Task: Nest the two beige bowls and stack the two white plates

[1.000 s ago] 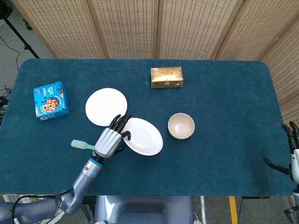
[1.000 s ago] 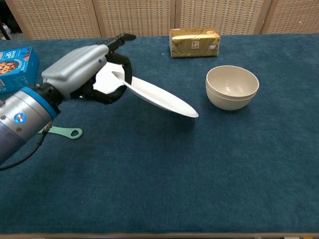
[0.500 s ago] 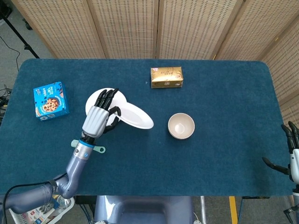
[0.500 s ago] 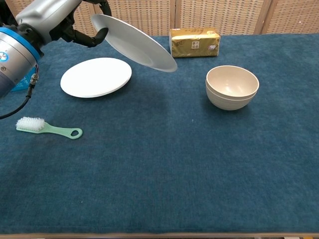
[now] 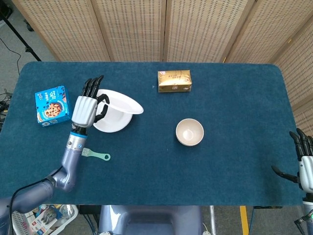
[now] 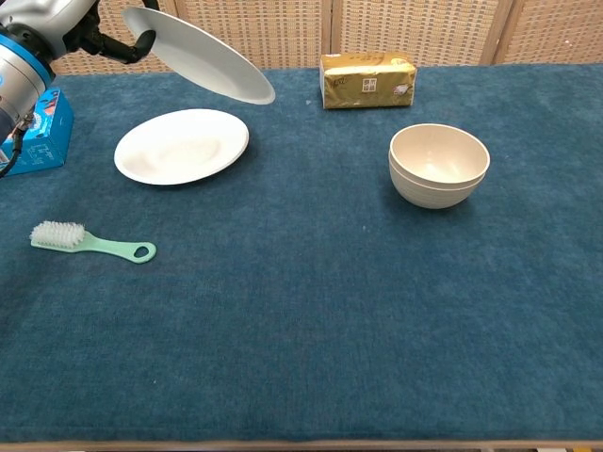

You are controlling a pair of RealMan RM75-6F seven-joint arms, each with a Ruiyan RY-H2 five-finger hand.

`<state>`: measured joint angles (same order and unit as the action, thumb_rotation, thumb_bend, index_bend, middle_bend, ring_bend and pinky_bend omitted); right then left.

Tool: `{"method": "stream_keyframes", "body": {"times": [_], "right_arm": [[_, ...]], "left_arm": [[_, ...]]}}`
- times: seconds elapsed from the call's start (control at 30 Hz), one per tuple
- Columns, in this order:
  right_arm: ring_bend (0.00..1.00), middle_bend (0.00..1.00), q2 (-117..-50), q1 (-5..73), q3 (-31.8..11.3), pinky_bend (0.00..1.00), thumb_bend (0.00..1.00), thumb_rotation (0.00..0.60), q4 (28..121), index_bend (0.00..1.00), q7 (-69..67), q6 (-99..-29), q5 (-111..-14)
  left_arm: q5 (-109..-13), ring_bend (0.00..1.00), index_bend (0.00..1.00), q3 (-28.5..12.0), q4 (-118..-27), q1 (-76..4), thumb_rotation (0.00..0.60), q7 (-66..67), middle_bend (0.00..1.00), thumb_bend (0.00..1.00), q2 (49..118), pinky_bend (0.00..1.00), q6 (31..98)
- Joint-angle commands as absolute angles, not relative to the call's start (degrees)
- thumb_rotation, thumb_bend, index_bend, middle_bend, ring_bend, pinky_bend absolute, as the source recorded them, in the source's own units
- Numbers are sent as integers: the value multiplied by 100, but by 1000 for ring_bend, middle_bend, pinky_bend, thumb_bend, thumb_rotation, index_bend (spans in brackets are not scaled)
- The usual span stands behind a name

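Note:
My left hand (image 5: 86, 108) (image 6: 45, 21) grips a white plate (image 5: 122, 102) (image 6: 203, 56) by its left rim and holds it tilted in the air. Under it a second white plate (image 5: 113, 122) (image 6: 181, 145) lies flat on the blue table (image 5: 234, 98). The two beige bowls (image 5: 190, 131) (image 6: 439, 164) sit nested, one inside the other, right of the table's middle. My right hand (image 5: 304, 164) hangs open off the table's right edge, holding nothing.
A gold packet (image 5: 174, 81) (image 6: 367, 79) lies at the back centre. A blue cookie box (image 5: 53, 105) (image 6: 40, 132) sits at the far left. A green brush (image 6: 89, 242) (image 5: 97, 155) lies near the front left, below the plates.
My left hand has carried the plate up and to the left, from the table's middle to a spot over the other plate. The bowls and my right hand have not moved.

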<state>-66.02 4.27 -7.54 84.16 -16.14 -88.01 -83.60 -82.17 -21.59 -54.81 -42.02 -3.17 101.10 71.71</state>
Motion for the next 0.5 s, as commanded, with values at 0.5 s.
{"method": "stream_keyframes", "body": {"times": [0.5], "right_arm": [[0,0,-6690,503,-741,0,0,600,8324,0,-1713,-8629,-8373]], "left_arm": [[-8018,0,918,-1470,-3839,-3975,600,-1549,0,440,10574,0,6713]]}}
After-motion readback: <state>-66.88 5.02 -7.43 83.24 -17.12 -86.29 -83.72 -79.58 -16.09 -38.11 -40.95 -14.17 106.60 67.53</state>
